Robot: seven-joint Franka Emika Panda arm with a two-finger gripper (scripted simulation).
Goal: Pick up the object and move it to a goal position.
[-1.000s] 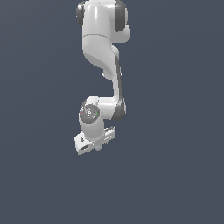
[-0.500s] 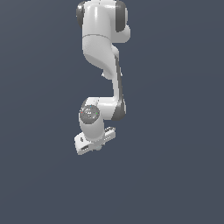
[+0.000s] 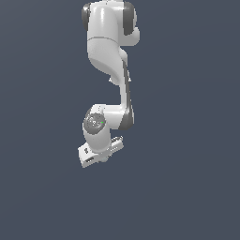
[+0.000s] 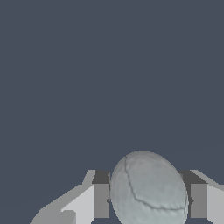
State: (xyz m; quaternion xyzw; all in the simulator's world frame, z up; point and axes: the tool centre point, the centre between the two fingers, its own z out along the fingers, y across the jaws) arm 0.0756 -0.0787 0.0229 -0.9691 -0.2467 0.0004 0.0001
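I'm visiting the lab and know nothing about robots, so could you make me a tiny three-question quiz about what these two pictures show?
1. True or false: in the wrist view, the ball sits between the two fingers of the gripper.
2. What colour is the ball? A) bright red B) pale grey-green C) black
3. Fill in: in the exterior view, the ball is hidden behind the white ____.

Key: 1 true; 2 B; 3 arm.
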